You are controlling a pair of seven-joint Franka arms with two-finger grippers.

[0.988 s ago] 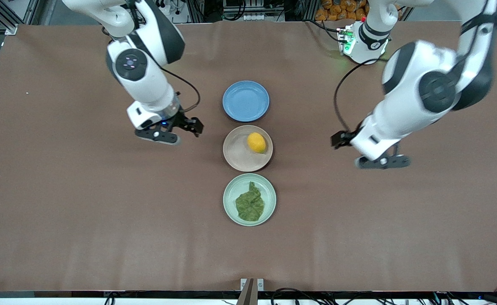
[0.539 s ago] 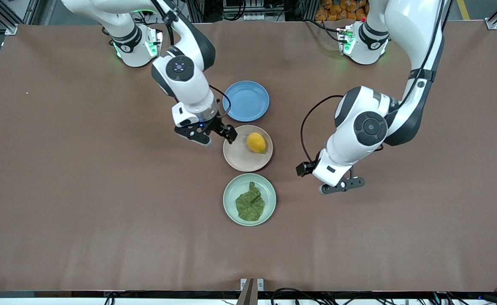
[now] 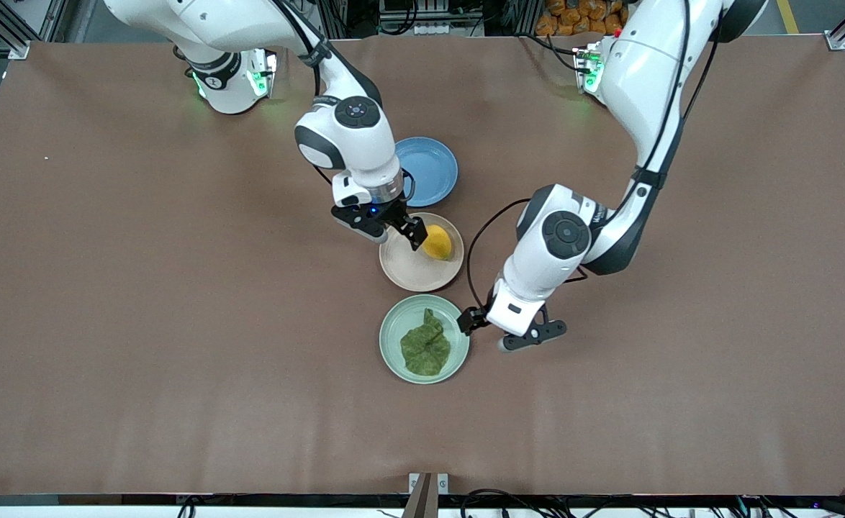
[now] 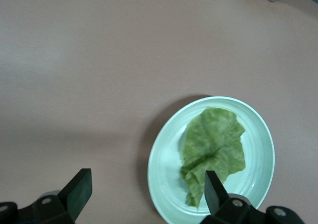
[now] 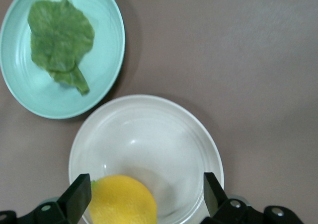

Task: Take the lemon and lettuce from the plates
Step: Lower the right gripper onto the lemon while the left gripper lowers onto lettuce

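Observation:
The yellow lemon (image 3: pixel 437 242) lies on the beige-pink plate (image 3: pixel 409 272). The dark green lettuce (image 3: pixel 425 345) lies on the mint green plate (image 3: pixel 392 325), which is nearer the front camera. My right gripper (image 3: pixel 392 234) is open over the beige plate's rim, beside the lemon. In the right wrist view the lemon (image 5: pixel 121 202) sits between the open fingers of the right gripper (image 5: pixel 144 194). My left gripper (image 3: pixel 500 329) is open, still well above the table by the mint plate's rim. In the left wrist view the left gripper (image 4: pixel 146 191) spans the plate's rim (image 4: pixel 158 177), one finger over the lettuce (image 4: pixel 213 147).
An empty blue plate (image 3: pixel 431 169) stands farther from the front camera than the beige plate, partly under the right arm's wrist. The three plates stand in a row mid-table. The right wrist view also shows the mint plate (image 5: pixel 20 82) with the lettuce (image 5: pixel 59 33).
Both arms have swung in toward the plates. The right gripper moved from the bare table to the beige plate's rim beside the lemon. The left gripper came down beside the mint plate.

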